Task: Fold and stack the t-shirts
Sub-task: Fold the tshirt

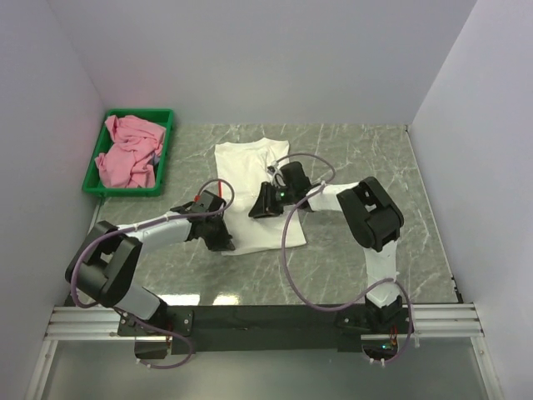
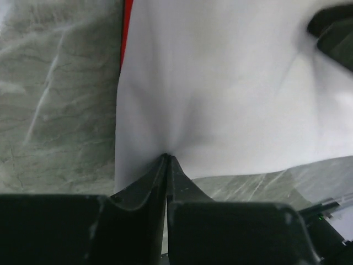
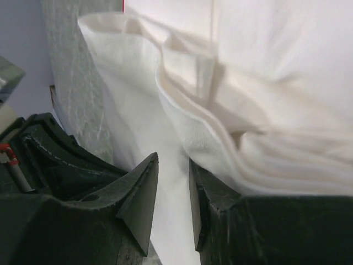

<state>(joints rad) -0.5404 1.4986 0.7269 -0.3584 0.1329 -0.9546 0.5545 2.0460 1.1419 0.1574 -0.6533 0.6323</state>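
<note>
**Top view:** white shirt (image 1: 250, 167) lies flat mid-bench (image 1: 358, 158). Left arm (image 1: 158, 229) reaches to the white shirt's near-left corner, with the left jaws down at that edge. Right arm (image 1: 371, 212) comes in from the white shirt's right side, with the right jaws low over its middle. Tray (image 1: 117, 190) sits off the white shirt's far-left corner, apart from it, and the pink shirt (image 1: 129, 154) is bunched inside. Count: 2 shirts (1 white, 1 pink), 1 tray, 2 arms.

**Left wrist:** left jaws clenched, fingers (image 2: 149, 185) pressed flat together with no gap showing. The tips bite the white shirt's near edge and the cloth puckers in toward them, so they are grasping the white shirt. A thin red strip (image 2: 126, 33) runs along the white shirt's left edge further up. Bare bench shows left of the white shirt and past its near edge.

**Right wrist:** right jaws part open, with a narrow gap between the fingers (image 3: 140, 193). A stacked, folded edge of the white shirt lies against the right-hand finger, and flat white cloth shows through the gap. Nothing looks nipped, so it reads as released. Can't tell whether the tips touch the cloth below.
</note>
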